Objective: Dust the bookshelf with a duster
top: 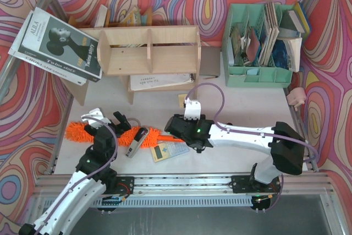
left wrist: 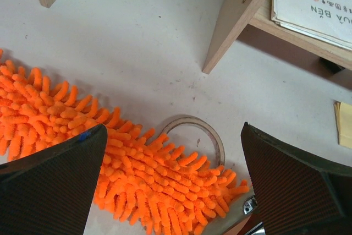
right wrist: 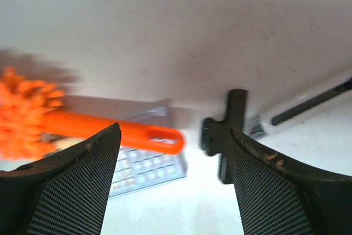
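Note:
The light plywood bookshelf [top: 148, 50] stands at the back of the table; one of its legs [left wrist: 236, 20] shows in the left wrist view. In front of it the orange duster [top: 82, 133] lies flat on the table. Its fluffy head [left wrist: 137, 163] is below and between the wide-apart fingers of my open left gripper [left wrist: 173, 126] [top: 107, 120]. The thin handle [right wrist: 126, 133] rests on a calculator [right wrist: 148, 166]. My right gripper [right wrist: 175, 130] [top: 175, 130] hovers at the handle's looped end, open, and neither pad touches the handle.
A mint-green file organiser [top: 258, 53] stands at the back right and magazines [top: 55, 45] lean at the back left. A grey stapler-like object [top: 135, 142] lies across the duster. A clear ring [left wrist: 214, 136] lies by the fluffy head. A black cross-shaped piece [right wrist: 225, 130] sits beside the handle's end.

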Robot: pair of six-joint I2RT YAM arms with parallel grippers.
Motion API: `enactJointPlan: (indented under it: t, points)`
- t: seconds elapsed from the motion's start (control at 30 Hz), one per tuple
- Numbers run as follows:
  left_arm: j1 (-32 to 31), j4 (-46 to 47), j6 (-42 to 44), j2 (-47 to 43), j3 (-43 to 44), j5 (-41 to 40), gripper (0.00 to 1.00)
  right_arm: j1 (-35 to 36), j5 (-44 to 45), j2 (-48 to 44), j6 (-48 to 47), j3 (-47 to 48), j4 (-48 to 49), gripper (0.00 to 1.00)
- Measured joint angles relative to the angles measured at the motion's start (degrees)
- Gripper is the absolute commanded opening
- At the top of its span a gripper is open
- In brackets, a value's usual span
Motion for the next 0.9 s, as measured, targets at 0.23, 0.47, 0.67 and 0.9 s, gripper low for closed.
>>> enactJointPlan:
  t: [0.23,0.47,0.67,0.9]
  points:
    - [-0.02,-1.66,-0.42,-3.67,0.0,-2.84,0.98,4.42,0.04,3.48,1.53,12.41,-0.59,0.7]
    - [-0.02,-7.52,-3.67,-9.55,0.0,-10.54,0.99,6.6,0.92,13.92,8.63,28.37,-7.78,0.69]
    - [0.0,-12.39,-7.43,-13.77,-0.02,-18.25,0.98,6.86,-0.55,19.43,13.16,34.67,-10.49,0.67]
    - [0.0,-15.21,-9.75,-15.52,-0.15,-21.81,0.99,6.86,-4.31,25.42,15.17,38.77,-10.69,0.65]
